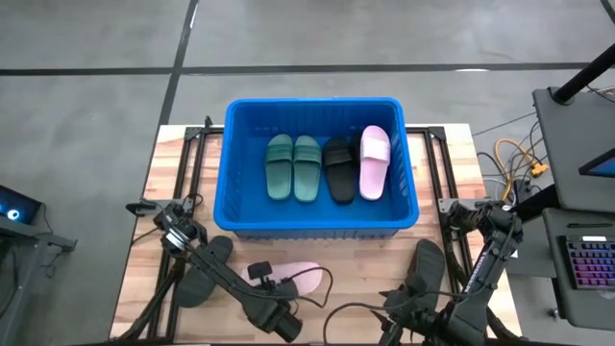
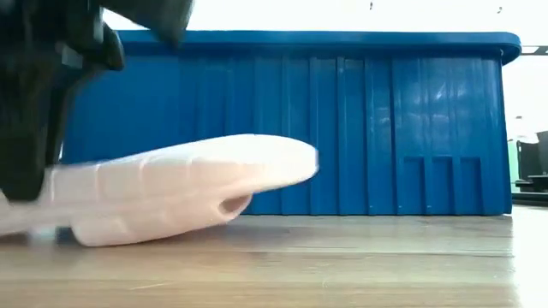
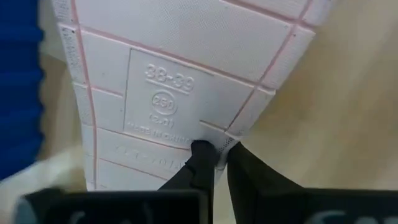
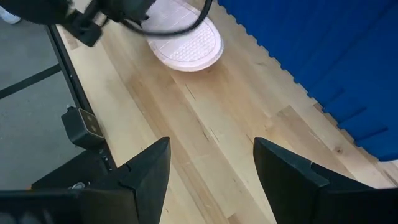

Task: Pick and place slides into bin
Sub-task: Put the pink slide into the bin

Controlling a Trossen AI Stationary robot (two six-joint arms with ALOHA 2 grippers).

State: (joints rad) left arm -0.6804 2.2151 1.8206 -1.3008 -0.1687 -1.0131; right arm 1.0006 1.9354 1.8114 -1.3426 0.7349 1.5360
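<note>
Presently, the blue bin (image 1: 321, 231) stands at table centre toward 12 o'clock, holding four slides: two green (image 1: 293, 166), one black (image 1: 339, 168), one pink (image 1: 374, 161). At 6 o'clock of the bin, a second pink slide (image 1: 300, 277) lies sole-up, its edge pinched between the nearly closed fingers of the left gripper (image 3: 214, 163). At 5 o'clock, the right gripper (image 4: 211, 165) hangs partly open, empty, above bare wood.

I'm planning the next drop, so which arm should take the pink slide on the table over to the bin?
Left. The left gripper is already shut on the pink slide's edge, beside the bin. The right gripper is open and holds nothing.
</note>
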